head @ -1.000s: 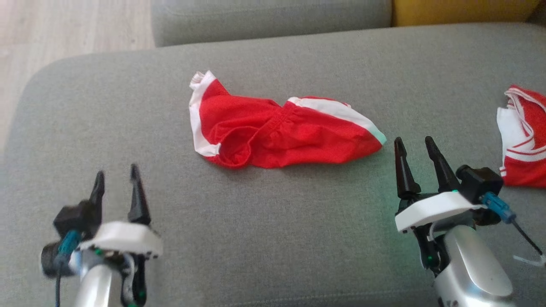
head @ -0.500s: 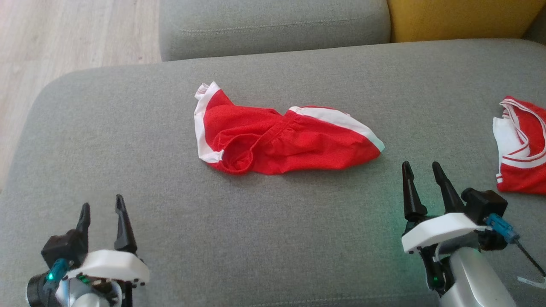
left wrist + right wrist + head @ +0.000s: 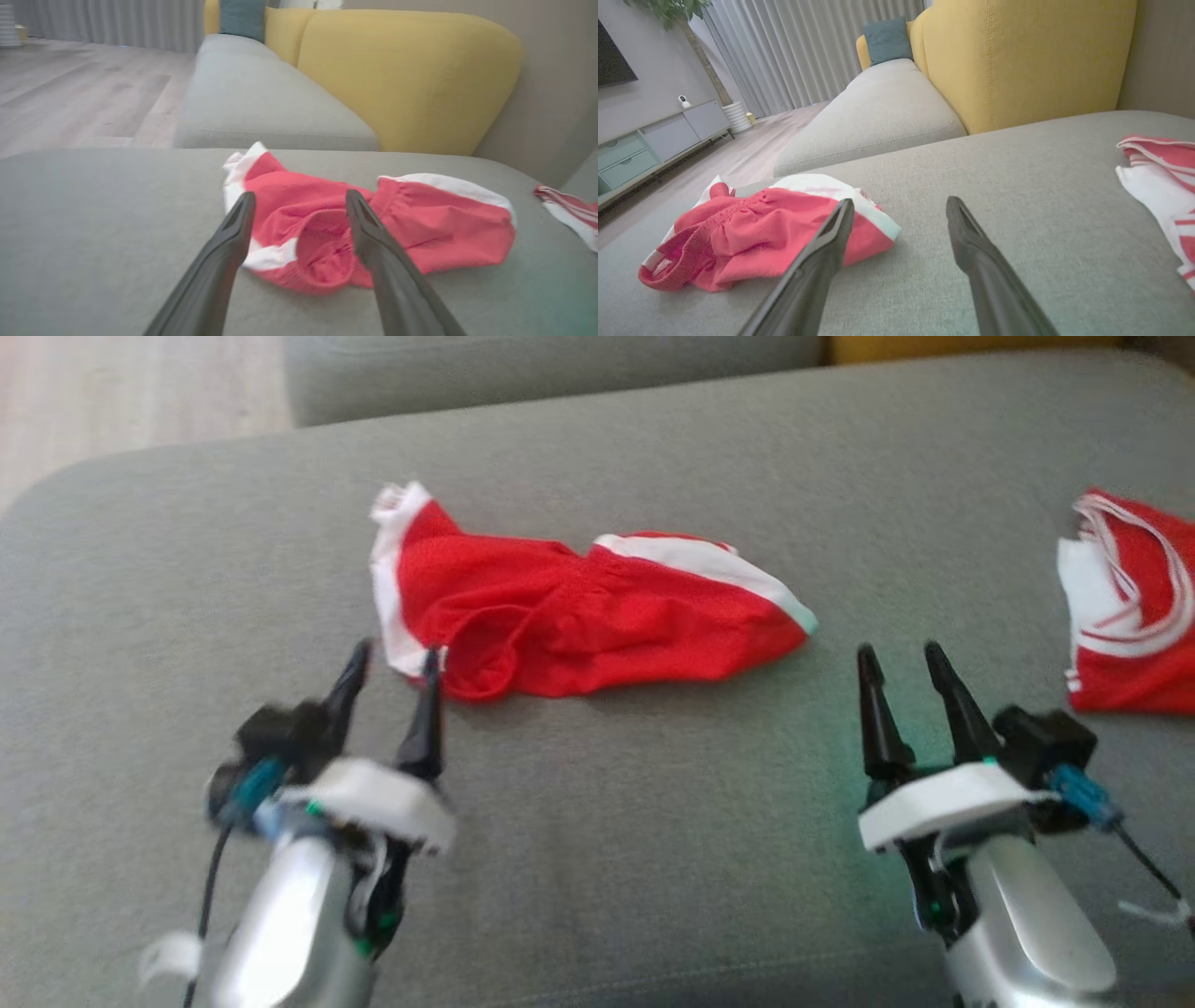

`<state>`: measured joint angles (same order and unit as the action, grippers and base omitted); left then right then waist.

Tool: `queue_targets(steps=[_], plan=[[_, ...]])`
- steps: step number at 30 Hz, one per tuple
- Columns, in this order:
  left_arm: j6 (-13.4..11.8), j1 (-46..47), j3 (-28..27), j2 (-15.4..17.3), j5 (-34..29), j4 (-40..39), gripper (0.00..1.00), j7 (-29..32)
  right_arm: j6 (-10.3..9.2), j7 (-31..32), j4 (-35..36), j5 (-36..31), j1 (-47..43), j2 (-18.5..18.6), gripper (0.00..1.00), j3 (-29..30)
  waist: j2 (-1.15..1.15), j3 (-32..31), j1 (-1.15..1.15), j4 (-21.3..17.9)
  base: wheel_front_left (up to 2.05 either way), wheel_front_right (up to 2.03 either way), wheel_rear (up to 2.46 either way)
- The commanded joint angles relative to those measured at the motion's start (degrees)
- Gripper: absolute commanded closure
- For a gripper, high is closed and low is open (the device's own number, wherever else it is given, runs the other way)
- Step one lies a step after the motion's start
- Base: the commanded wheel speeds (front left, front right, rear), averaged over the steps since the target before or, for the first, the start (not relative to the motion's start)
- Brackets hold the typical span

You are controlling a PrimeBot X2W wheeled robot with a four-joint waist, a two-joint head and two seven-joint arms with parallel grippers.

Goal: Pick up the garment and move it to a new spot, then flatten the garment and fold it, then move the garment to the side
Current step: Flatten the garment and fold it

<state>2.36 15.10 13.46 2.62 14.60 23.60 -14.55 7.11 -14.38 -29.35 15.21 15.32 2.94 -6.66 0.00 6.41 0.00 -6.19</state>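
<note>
Grey fabric sofa seat (image 3: 597,859) served as the work surface. Left gripper (image 3: 395,655) was spread and empty, its fingertips at the near left corner of the crumpled red mesh garment with white side stripes (image 3: 579,616), which lay mid-seat; contact could not be confirmed. Right gripper (image 3: 899,653) was spread and empty, just beside the garment's right end. A second red-and-white striped cloth (image 3: 1130,616) lay well apart, at the right.

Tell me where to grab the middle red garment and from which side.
Grip the bunched, raised fold at the red garment's near-left corner, where red loop meets white trim. Come from the near side with the open left gripper, which points straight at it.
</note>
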Motion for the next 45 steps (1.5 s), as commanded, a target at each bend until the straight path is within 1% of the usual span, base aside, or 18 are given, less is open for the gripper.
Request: queue_targets(steps=[1,4,9,13,18,22,27,32,36,41,42,44,45], plan=[[0.23,3.09,-1.00,0.28,0.51,-1.19,0.00,-0.45,0.37,-0.62,2.05,0.31,2.23,-0.06,0.00,-1.68,0.00,1.57,0.00,-1.93,0.00,0.00,0.00],[1.14,8.02,3.17,0.27,3.10,2.64,0.00,-0.45,0.37,-0.62,2.95,0.85,3.18,-0.06,0.00,-2.75,0.00,3.28,0.00,-4.23,0.00,0.00,0.00],[2.03,17.17,7.42,0.27,7.21,10.85,0.00,-0.17,0.37,-0.62,4.24,1.49,4.26,-0.06,0.00,-3.96,0.00,6.11,0.00,-7.89,0.00,0.00,0.00],[2.94,24.24,10.53,0.26,11.17,16.44,0.00,1.90,0.37,-0.62,4.87,1.85,4.53,-0.06,0.00,-4.38,0.00,7.94,0.00,-9.99,0.00,0.00,0.00],[3.40,31.37,12.80,0.26,15.00,22.80,0.00,5.32,0.37,-0.62,5.65,2.32,5.18,-0.06,0.00,-4.68,0.00,9.81,0.00,-11.75,0.00,0.00,0.00],[3.67,35.43,13.74,0.26,17.17,27.43,0.00,8.30,0.37,-0.62,6.12,2.56,5.42,-0.06,0.00,-4.61,0.00,10.66,0.00,-12.14,0.00,0.00,0.00],[3.60,38.20,14.31,0.26,19.47,31.68,0.00,10.50,0.37,-0.62,6.35,2.68,5.48,-0.06,0.00,-4.21,0.00,11.27,0.00,-11.78,0.00,0.00,0.00],[3.68,39.06,15.19,0.26,22.23,33.39,0.00,11.09,0.37,-0.62,6.13,2.89,5.74,-0.06,0.00,-4.15,0.00,11.48,0.00,-11.01,0.00,0.00,0.00],[4.31,38.65,17.41,0.26,25.34,32.89,0.00,12.72,0.37,-0.62,5.90,2.96,5.95,-0.06,0.00,-4.33,0.00,11.46,0.00,-10.54,0.00,0.00,0.00],[4.58,38.89,20.66,0.26,26.44,32.61,0.00,12.65,0.37,-0.62,5.86,3.23,6.32,-0.06,0.00,-4.82,0.00,11.61,0.00,-10.42,0.00,0.00,0.00],[4.63,38.98,21.17,0.26,26.59,32.52,0.19,12.29,0.37,-0.62,5.85,3.27,6.39,-0.06,0.00,-4.87,0.00,11.65,0.00,-10.43,0.00,0.00,0.00],[4.69,39.20,22.10,0.26,26.43,32.42,0.85,10.87,0.37,-0.62,5.82,3.36,6.49,-0.06,0.00,-4.90,0.00,11.65,0.00,-10.39,0.00,0.00,0.00],[4.71,39.29,22.40,0.26,26.37,32.38,1.00,9.84,0.37,-0.62,5.76,3.38,6.50,-0.06,0.00,-4.85,0.00,11.62,0.00,-10.33,0.00,0.00,0.00]])
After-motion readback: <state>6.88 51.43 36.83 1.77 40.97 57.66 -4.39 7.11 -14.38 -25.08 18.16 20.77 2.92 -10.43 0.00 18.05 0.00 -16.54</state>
